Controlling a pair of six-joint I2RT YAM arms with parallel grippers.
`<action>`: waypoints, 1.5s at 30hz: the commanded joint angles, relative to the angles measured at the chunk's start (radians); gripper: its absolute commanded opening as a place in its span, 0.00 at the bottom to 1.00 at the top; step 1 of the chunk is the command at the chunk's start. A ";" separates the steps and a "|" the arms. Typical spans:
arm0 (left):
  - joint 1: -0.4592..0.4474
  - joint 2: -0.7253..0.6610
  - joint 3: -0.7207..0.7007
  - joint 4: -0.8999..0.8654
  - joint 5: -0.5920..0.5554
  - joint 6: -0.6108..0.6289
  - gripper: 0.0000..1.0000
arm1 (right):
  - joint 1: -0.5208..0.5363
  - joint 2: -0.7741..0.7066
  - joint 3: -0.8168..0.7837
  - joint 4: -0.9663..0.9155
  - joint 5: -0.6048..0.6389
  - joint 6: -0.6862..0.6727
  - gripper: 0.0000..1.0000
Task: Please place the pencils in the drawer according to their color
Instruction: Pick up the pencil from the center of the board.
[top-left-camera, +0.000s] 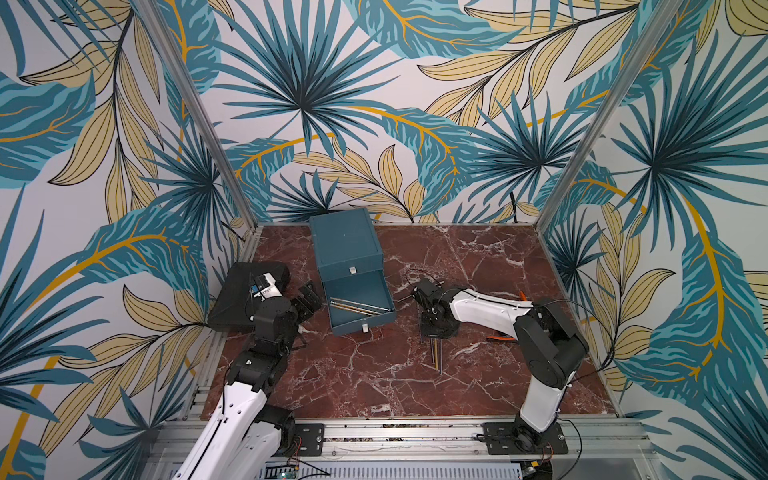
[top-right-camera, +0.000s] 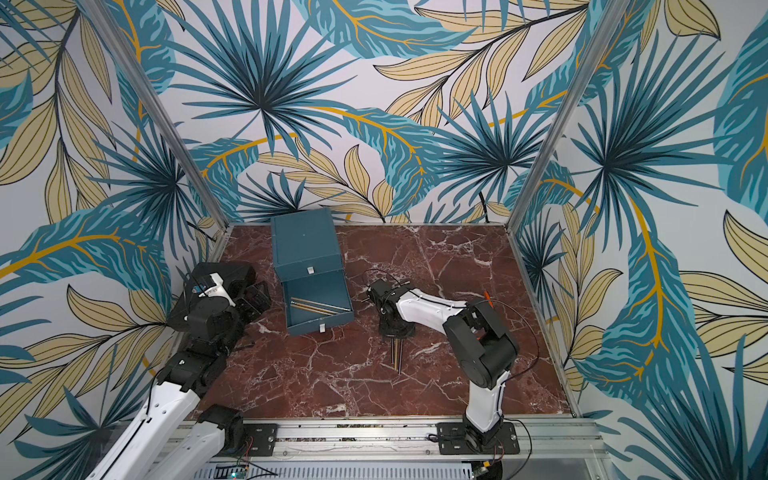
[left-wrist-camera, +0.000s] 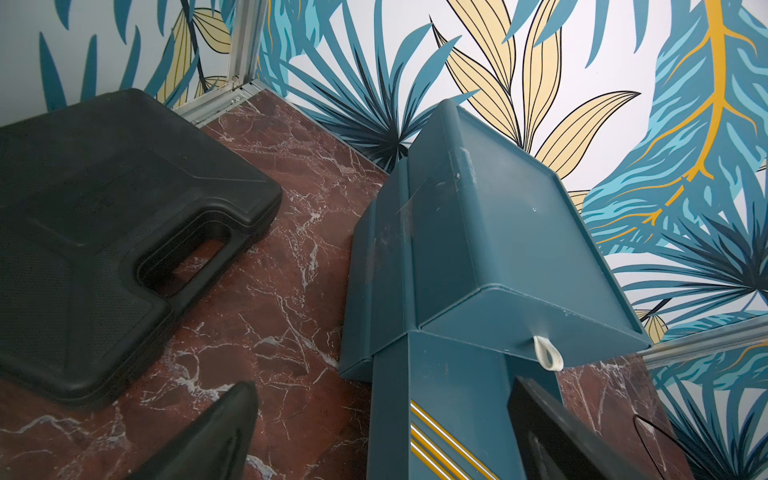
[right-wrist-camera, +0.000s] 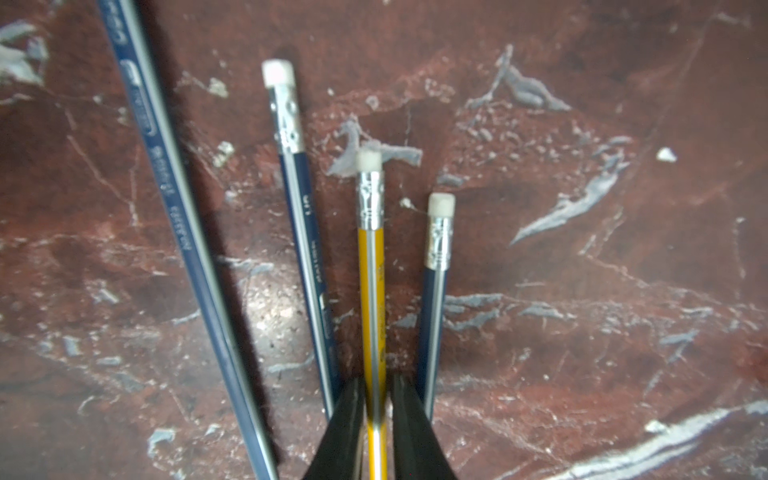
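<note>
The teal drawer (top-left-camera: 347, 245) cabinet stands at the back middle in both top views. One drawer (top-left-camera: 376, 320) is pulled out toward me, with tan-yellow pencils (top-left-camera: 359, 306) lying in it; the left wrist view shows them (left-wrist-camera: 449, 440) too. More pencils (top-left-camera: 435, 353) lie on the marble under my right gripper (top-left-camera: 432, 332). The right wrist view shows a yellow pencil (right-wrist-camera: 371, 291) between dark blue ones (right-wrist-camera: 307, 249). My right gripper (right-wrist-camera: 376, 380) straddles the yellow one, jaws narrowly parted with slim gaps. My left gripper (top-left-camera: 307, 297) hovers wide open and empty beside the pulled-out drawer (left-wrist-camera: 457, 374).
A flat black case (top-left-camera: 241, 299) lies at the left edge, close behind my left arm, also seen in the left wrist view (left-wrist-camera: 104, 232). An orange-handled tool (top-left-camera: 503, 338) lies under my right arm. Aluminium posts and patterned walls enclose the marble table (top-left-camera: 374, 386).
</note>
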 joint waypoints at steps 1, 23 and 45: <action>0.008 -0.004 -0.009 0.003 0.002 -0.003 1.00 | -0.001 0.025 -0.043 0.007 -0.014 -0.004 0.18; 0.008 -0.031 -0.001 -0.016 -0.016 -0.001 1.00 | -0.032 0.051 -0.112 0.117 -0.068 -0.039 0.08; 0.007 -0.037 -0.012 -0.016 -0.029 -0.002 1.00 | -0.032 -0.272 -0.040 0.027 0.028 -0.154 0.00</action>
